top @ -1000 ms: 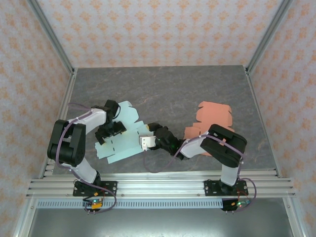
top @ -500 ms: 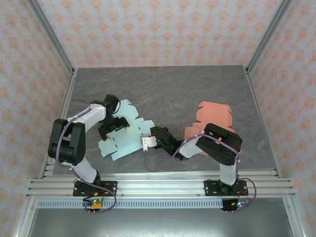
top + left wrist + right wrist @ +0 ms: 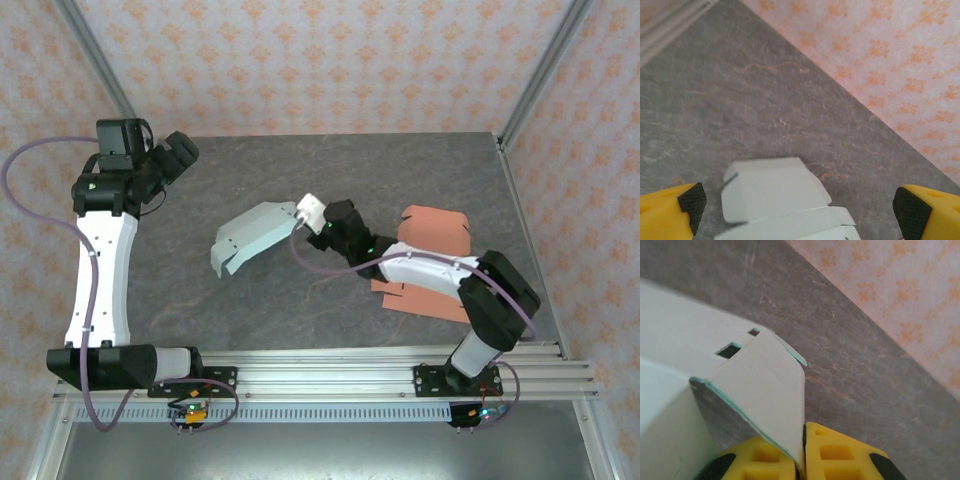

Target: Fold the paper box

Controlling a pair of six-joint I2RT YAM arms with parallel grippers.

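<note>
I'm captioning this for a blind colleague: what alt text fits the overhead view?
The right hand pinches one edge of a half-folded pale blue paper box over a grey table. The left hand hovers at the far left; orange paper lies on the right.

Left wrist cam looks down at the grey marbled table (image 3: 765, 100), which takes up most of the pic. A pink wall w/ orange motifs (image 3: 880, 45) runs diagonally across the top right. A pale metal frame rail (image 3: 670, 15) sits in the top-left corner. Left gripper (image 3: 802, 202) has its jaws spread wide. The yellow fingers (image 3: 662, 217) sit in the bottom corners, black pads (image 3: 692, 200) facing in, nothing btwn them touching. The paper box (image 3: 775, 192) is bottom centre, pale, almost white. One folded panel faces up, w/ a small side flap at its left and a second layer below by the frame edge. Box looks apart from both fingers.
</note>
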